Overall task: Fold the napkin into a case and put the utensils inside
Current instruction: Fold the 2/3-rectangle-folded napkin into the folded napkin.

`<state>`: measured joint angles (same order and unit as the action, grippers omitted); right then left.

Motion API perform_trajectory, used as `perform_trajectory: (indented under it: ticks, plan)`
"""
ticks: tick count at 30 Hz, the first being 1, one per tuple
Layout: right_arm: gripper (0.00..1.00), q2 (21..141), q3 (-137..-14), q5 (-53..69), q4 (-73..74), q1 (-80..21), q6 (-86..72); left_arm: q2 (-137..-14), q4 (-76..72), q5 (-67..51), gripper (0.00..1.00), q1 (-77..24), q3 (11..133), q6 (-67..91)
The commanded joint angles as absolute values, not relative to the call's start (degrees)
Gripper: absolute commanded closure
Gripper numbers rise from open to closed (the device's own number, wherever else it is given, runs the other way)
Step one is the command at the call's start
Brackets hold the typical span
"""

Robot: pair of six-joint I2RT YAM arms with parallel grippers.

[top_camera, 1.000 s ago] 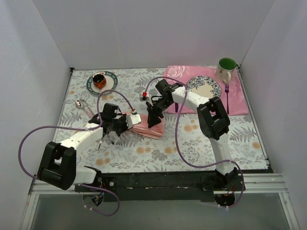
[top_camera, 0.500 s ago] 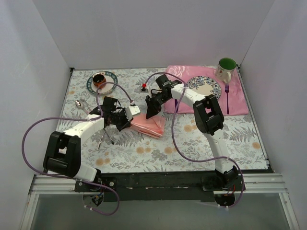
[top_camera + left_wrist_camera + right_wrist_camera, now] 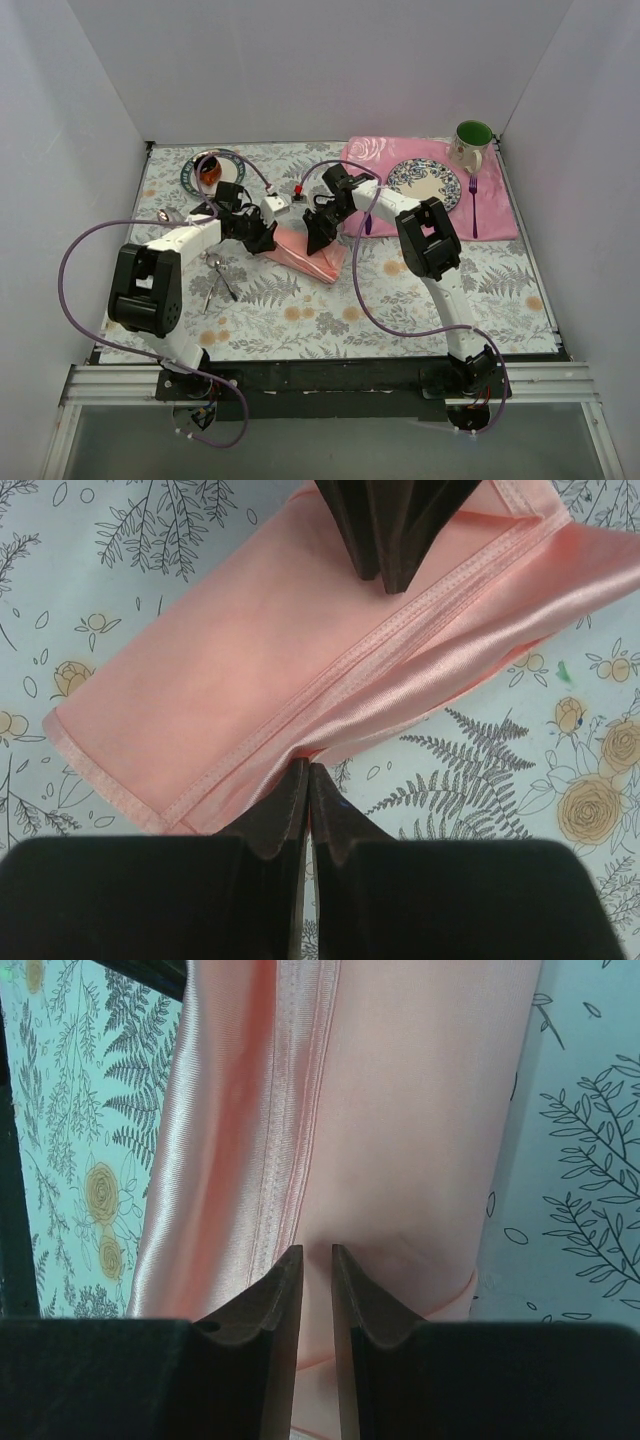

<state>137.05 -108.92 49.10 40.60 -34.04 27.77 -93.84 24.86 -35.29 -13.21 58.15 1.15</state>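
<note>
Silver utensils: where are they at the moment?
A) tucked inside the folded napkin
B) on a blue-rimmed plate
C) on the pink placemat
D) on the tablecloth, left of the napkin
D: the top view shows the silver utensils lying loose on the floral tablecloth to the left of the folded napkin, outside it.
</note>
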Motion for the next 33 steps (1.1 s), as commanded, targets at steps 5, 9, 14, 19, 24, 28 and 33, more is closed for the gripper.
perform_trajectory:
  ticks: [5,9,14,19,24,28,33]
  plan:
    - [0.75,137.2,-109.86,48.95,43.07,-34.19,31.02,-101.68,25.58,-39.28,1.0,-12.13,66.0,8.87]
    - [0.75,137.29,-110.3,49.13,44.03,-34.01,31.9,-105.72,26.8,-40.34,1.0,-11.43,68.9,11.77]
    - [0.65,134.31,-111.71,49.13,43.77,-33.14,29.9,-111.09,30.05,-40.61,1.0,-9.5,72.59,13.62]
    - [0.48,131.13,-113.02,46.15,41.84,-31.91,26.46,-113.64,31.73,-40.7,1.0,-9.05,73.74,13.45]
    - [0.47,132.71,-113.99,42.55,36.14,-31.99,20.5,-113.73,31.99,-40.61,1.0,-9.05,73.74,13.54]
    - [0.5,135.7,-116.01,40.17,32.96,-32.25,17.67,-113.12,32.78,-40.34,1.0,-9.05,73.3,13.53]
    - [0.5,139.13,-117.95,41.92,32.52,-32.87,18.01,-112.5,33.31,-39.9,1.0,-9.05,72.34,13.71]
